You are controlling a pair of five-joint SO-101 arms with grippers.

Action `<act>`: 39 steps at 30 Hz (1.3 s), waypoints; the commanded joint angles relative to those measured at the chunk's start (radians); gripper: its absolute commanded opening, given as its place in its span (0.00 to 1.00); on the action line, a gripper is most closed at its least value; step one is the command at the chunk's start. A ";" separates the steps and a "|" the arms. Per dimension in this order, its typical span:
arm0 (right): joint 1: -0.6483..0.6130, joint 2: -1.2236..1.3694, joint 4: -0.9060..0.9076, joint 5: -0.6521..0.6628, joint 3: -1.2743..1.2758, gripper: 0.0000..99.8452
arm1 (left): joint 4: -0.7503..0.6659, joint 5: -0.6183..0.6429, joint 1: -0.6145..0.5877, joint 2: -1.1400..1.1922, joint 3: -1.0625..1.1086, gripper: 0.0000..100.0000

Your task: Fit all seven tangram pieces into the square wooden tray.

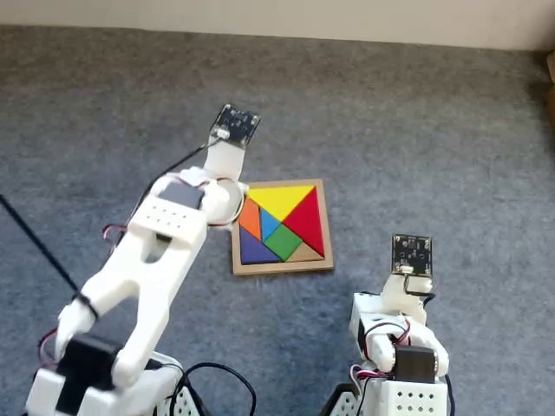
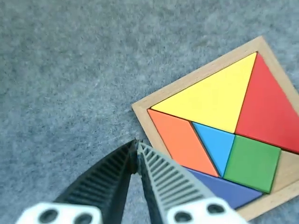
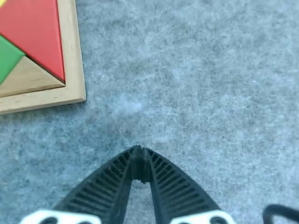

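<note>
High view: tray [image 1: 282,267] on grey carpet [image 1: 434,130] (wall [image 1: 347,16] beyond)

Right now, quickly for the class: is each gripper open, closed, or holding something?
Left gripper: closed, holding nothing, beside the tray.
Right gripper: closed, holding nothing, over the carpet.

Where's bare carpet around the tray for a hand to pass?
Open carpet beyond the tray far edge and off its right side, up to the right gripper. Crowded on its left: the left gripper, shut, sits at the far-left corner, its arm over that edge.
</note>
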 commanded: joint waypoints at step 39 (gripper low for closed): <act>0.010 -0.019 0.007 0.008 0.116 0.01 | -0.443 0.083 -0.081 -1.052 0.707 0.01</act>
